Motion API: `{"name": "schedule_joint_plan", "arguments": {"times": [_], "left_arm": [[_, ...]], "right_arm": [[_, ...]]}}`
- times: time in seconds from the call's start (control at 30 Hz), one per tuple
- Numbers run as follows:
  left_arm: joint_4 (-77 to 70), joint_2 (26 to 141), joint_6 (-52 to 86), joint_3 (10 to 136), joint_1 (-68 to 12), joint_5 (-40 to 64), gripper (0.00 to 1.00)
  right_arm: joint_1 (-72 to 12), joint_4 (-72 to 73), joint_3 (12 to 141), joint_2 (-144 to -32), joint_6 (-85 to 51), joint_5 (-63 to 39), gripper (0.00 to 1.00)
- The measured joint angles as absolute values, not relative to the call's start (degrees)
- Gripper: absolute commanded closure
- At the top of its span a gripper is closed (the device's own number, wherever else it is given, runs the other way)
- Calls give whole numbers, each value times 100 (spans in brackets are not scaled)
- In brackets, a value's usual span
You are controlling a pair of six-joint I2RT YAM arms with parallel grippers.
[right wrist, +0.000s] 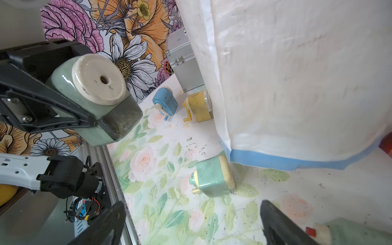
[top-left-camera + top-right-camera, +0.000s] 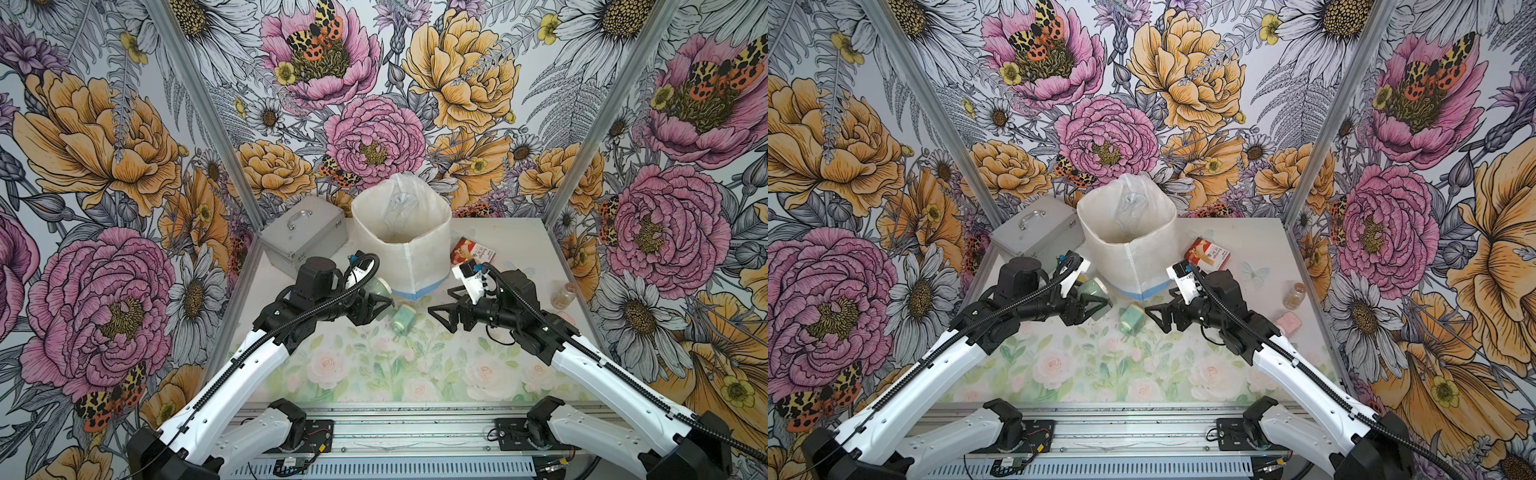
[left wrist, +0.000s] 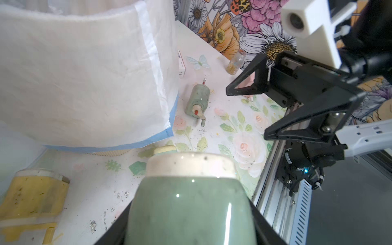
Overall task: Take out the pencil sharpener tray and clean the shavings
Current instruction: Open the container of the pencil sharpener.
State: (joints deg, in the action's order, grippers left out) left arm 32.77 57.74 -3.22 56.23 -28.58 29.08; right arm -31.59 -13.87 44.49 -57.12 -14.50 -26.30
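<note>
my left claw point(image 2: 376, 294) is clenched on the green sharpener point(image 1: 91, 91), held off the tabletop point(image 2: 374, 374) so its dark tray point(image 1: 124, 119), still seated, faces my right claw point(image 2: 442, 301), spread empty to pull it. shavings point(image 1: 195, 146) fleck the tabletop by the bag point(image 1: 297, 84).

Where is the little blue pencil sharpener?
In the right wrist view, the blue pencil sharpener sits on the robot's left side, right beside the yellow sharpener and near the silver case.

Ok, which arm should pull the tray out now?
Right. The right gripper is open, empty and faces the tray; the left gripper is shut on the sharpener, holding it up.
</note>
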Motion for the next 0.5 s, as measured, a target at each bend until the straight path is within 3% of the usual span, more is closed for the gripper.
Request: {"name": "schedule_joint_plan", "arguments": {"times": [0.4, 0.5], "left_arm": [[3256, 5693, -458, 5520, -2386, 4982, 100], [3181, 5566, -443, 5485, -2296, 5358, 100]], "right_arm": [[-3197, -1404, 4622, -6184, -1382, -3675, 13], [-3208, -1406, 4884, -6219, -1398, -4056, 20]]}}
